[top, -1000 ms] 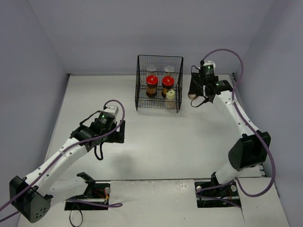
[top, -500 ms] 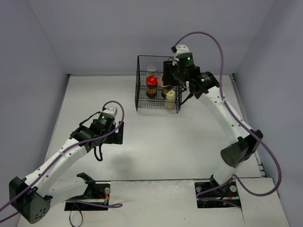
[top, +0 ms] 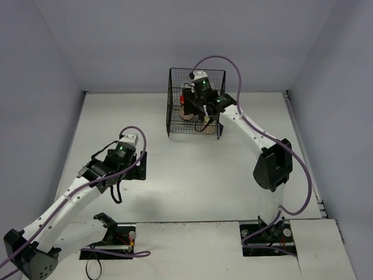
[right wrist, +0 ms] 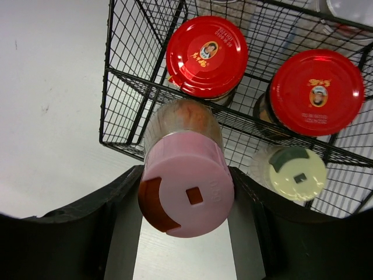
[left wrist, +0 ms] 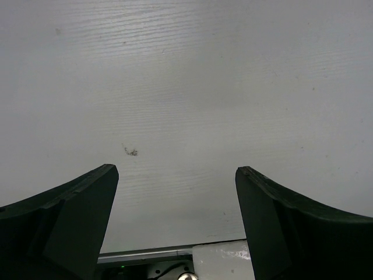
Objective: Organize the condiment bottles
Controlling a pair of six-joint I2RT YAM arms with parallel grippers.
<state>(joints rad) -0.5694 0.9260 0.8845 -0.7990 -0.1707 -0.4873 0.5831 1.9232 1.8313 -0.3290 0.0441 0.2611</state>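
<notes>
Pink-capped bottle [right wrist: 186, 189], body mostly hidden behind its cap, sits pinched in right gripper [right wrist: 185, 201]; left gripper [left wrist: 176, 175] spread.

L arm [top: 65, 201] & R arm [top: 249, 129]: white tubular links, black joint housings; biggest black block at R elbow [top: 272, 164], another at L elbow [top: 36, 261]. Purple cable [top: 220, 58] arcs off each wrist and follows the links to the base. Green LED [top: 202, 83] lit on each black wrist unit. Small dark dots along the L link, screws or holes, can't resolve. L gripper [left wrist: 176, 170]: matte black, broad wedge-shaped fingers. R gripper [right wrist: 186, 192]: same black fingers, greyer inner faces.
</notes>
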